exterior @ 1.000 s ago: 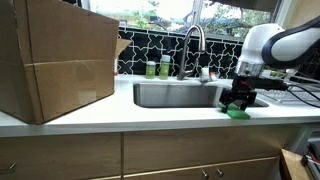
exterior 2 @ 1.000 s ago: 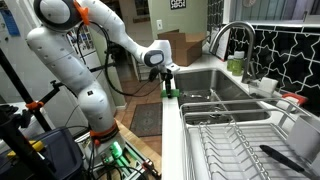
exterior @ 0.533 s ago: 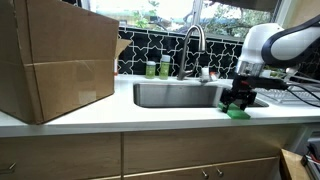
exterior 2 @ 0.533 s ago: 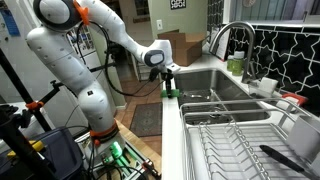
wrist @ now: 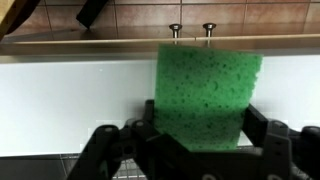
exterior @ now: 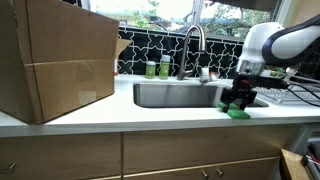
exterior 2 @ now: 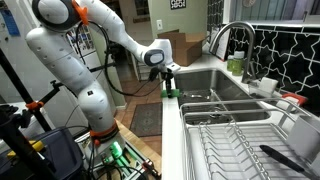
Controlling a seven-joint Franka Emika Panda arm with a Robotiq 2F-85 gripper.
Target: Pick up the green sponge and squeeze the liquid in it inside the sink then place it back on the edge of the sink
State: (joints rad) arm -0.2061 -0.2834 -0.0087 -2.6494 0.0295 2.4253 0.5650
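A: So, where does the green sponge [exterior: 238,114] sit?

B: Flat on the white surface [exterior: 150,116], on the near edge of the sink [exterior: 175,96], by its right corner. The basin is just beyond it.

A: And the gripper [exterior: 237,100]?

B: Directly above the sponge, pointing down, jaws wide. In the wrist view the fingers [wrist: 265,140] stand one at each side of the pad, close to its edges. I cannot tell if they touch it yet.

A: How do you expect it to handle?

B: Light, I'd say, and very soft. The face is porous, so it should give a lot before the grip feels firm. If it is soaked, it will be somewhat heavier and may drip.

A: Slippery?

B: Probably not; the rough foam should hold against the pads. The worry is more that it folds or bulges out.

A: Where to take it, then?

B: Across the two opposite edges, near the middle of its length, low enough to catch its full thickness. That also suits the squeeze over the basin.
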